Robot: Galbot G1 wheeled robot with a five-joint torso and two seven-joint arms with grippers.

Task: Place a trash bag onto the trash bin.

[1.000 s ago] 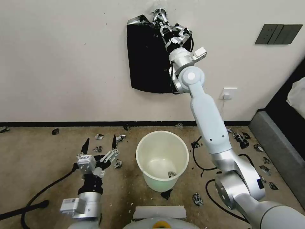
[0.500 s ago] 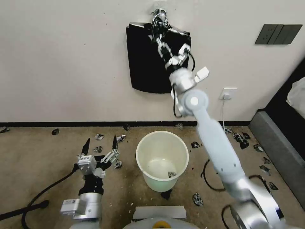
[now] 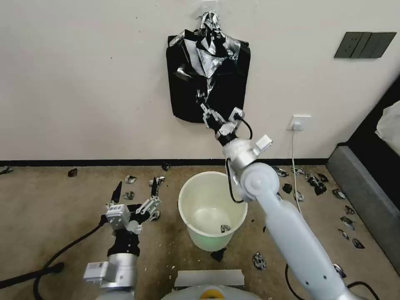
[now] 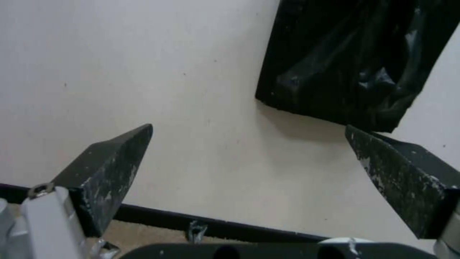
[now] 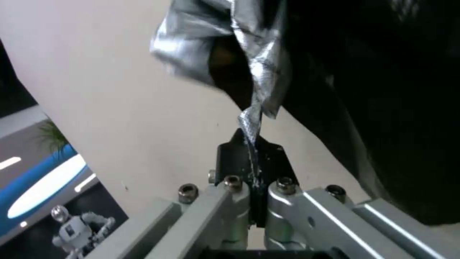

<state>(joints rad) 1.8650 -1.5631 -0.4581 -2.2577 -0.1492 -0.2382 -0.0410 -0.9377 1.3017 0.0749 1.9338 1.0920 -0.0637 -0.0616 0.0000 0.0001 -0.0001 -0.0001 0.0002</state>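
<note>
The trash bag [image 3: 209, 50], glossy and crinkled, stretches down from the wall hook over the flat black bundle [image 3: 185, 96] of bags. My right gripper [image 3: 204, 108] is shut on its lower end, in front of the bundle's bottom edge. In the right wrist view a thin twisted strand of the trash bag [image 5: 251, 122] runs into the closed right gripper [image 5: 251, 147]. The cream trash bin [image 3: 188, 196] stands upright on the floor below, with a small scrap inside. My left gripper [image 3: 135, 188] is open, low and left of the bin; its fingertips [image 4: 139, 138] frame the wall and the bundle [image 4: 354, 61].
Small black plastic scraps [image 3: 258, 260] litter the brown carpet around the bin. A wall socket [image 3: 301, 121] with a cord and a dark switch panel [image 3: 364, 43] sit on the right wall. A grey and black piece of furniture [image 3: 366, 191] borders the right. A black cable [image 3: 50, 260] lies at left.
My right arm has come down from the hook at the top of the bundle to its bottom edge, drawing a crinkled bag out and down. The left gripper has barely shifted.
</note>
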